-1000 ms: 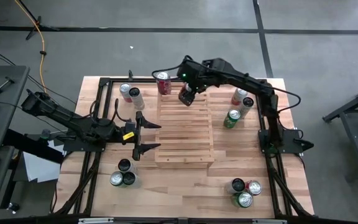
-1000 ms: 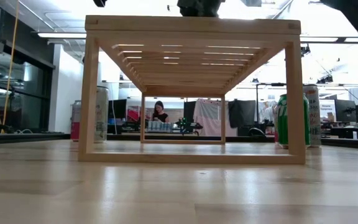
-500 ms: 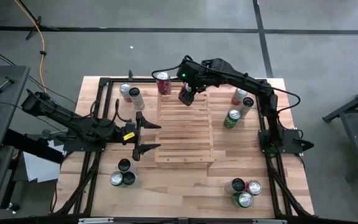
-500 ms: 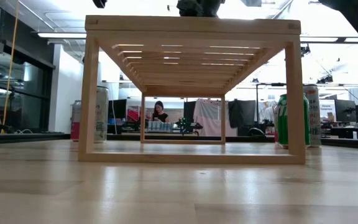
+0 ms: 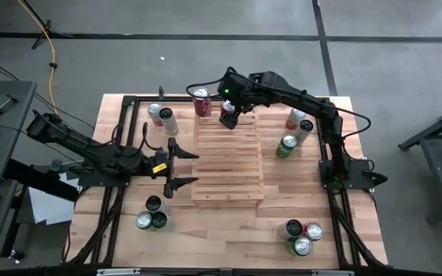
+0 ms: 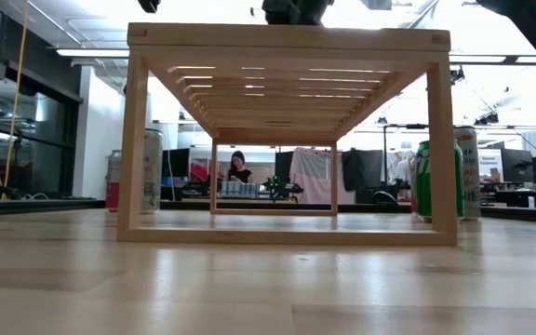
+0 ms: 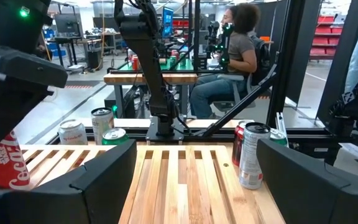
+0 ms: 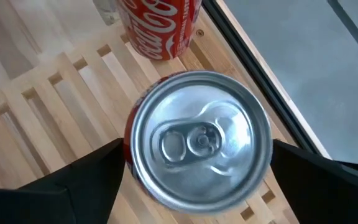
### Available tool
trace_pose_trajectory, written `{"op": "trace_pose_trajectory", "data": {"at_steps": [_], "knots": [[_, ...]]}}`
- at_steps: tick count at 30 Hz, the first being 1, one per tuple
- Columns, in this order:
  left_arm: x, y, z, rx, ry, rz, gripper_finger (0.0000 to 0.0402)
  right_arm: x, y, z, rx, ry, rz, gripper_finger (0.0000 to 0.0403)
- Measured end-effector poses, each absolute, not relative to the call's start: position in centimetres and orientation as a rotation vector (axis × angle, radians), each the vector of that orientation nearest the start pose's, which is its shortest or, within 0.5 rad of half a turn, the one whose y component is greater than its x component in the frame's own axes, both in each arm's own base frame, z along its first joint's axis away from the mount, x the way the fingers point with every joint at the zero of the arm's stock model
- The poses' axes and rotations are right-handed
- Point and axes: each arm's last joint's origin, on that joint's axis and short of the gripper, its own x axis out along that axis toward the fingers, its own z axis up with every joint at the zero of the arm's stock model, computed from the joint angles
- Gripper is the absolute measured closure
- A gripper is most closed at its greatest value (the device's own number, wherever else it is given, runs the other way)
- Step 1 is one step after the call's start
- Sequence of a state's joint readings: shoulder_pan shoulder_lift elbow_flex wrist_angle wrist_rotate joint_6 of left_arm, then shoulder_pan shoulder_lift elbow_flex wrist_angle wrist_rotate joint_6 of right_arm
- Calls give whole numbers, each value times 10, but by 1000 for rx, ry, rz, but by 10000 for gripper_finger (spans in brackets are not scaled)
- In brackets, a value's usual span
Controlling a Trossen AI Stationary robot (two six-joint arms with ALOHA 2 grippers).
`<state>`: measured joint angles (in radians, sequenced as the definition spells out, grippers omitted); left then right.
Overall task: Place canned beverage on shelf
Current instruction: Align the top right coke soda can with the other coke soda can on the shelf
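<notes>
Silver-topped and red-sided, the canned beverage (image 8: 199,142) stands upright on the slats of the shelf (image 5: 229,161), at the shelf's far edge as the high view shows it, just beside a second red can (image 5: 201,101) whose side carries white Coca-Cola script. The right pincer (image 5: 229,116) hangs directly over the silver lid, its two dark fingers (image 8: 73,186) spread wide on either side of the can and clear of its wall, so nothing is gripped.

At the shelf's left side the left pincer (image 5: 176,164) sits well above the slats, jaws wide and empty.

Light wood makes up both the shelf and the desk (image 5: 282,199) beneath it, a butcher-block top edged by a black frame. To the shelf's right stand a green can (image 5: 285,146) and two more cans behind it; to its far left are two cans near the desk's corner. A cluster of three cans (image 5: 152,216) sits on the desk off the shelf's near-left corner, and another three (image 5: 301,234) off its near-right corner.

Around the desk lies grey floor with dark seam lines. Seen under the shelf from desk height, the room holds monitors, benches and bright ceiling lights, with a seated person (image 6: 239,167) far behind.
</notes>
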<state>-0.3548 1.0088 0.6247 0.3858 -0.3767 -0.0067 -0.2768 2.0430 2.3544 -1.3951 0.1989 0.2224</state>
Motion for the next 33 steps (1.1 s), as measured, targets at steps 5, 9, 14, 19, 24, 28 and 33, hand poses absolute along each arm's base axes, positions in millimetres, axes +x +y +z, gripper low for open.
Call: {"op": "trace_pose_trajectory", "data": {"at_steps": [5,9,14,19,24,28,33], "knots": [[212,-71,290,-4,7,9,78,376,-111,393,225,1046,-536,28],[211,-74,290,-4,6,-6,78,366,-104,402,212,1053,-535,27],[209,-77,292,-7,-1,-26,78,356,-88,408,185,1095,-533,27],[204,-81,293,-13,5,-48,78,349,-69,407,140,1140,-547,27],[196,-85,296,-23,4,-81,78,342,-51,391,45,1211,-575,27],[186,-85,300,-23,3,-72,78,320,-46,376,4,1252,-660,27],[180,-83,302,-18,10,-34,78,279,-42,363,71,1107,-737,27]]}}
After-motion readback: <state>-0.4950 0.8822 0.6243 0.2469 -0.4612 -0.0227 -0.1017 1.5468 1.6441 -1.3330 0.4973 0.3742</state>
